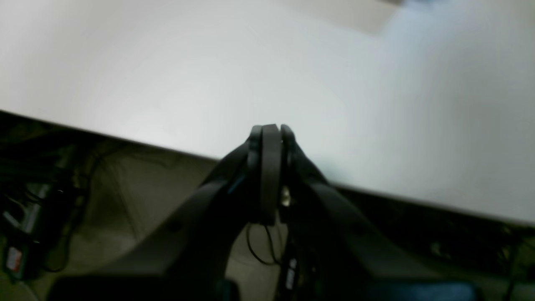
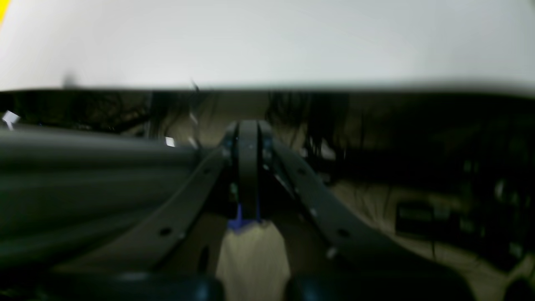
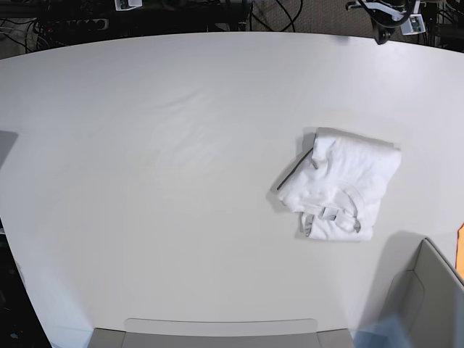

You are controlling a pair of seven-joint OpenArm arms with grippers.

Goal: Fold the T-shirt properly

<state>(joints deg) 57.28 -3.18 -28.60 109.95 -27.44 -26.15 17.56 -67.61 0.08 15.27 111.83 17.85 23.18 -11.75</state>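
The white T-shirt (image 3: 341,185) lies in a wrinkled, folded bundle on the right part of the white table (image 3: 145,181), with its collar towards the near edge. My left gripper shows at the top right in the base view. In the left wrist view my left gripper (image 1: 271,127) is shut and empty, hanging at the table's edge (image 1: 125,140). In the right wrist view my right gripper (image 2: 248,123) is shut and empty, just off the table's edge (image 2: 334,85). The T-shirt cannot be made out in either wrist view.
A grey bin (image 3: 428,290) stands at the near right corner, with an orange thing (image 3: 460,250) at the right edge. A grey panel (image 3: 217,333) lies along the near edge. Cables and gear (image 3: 181,11) lie beyond the far edge.
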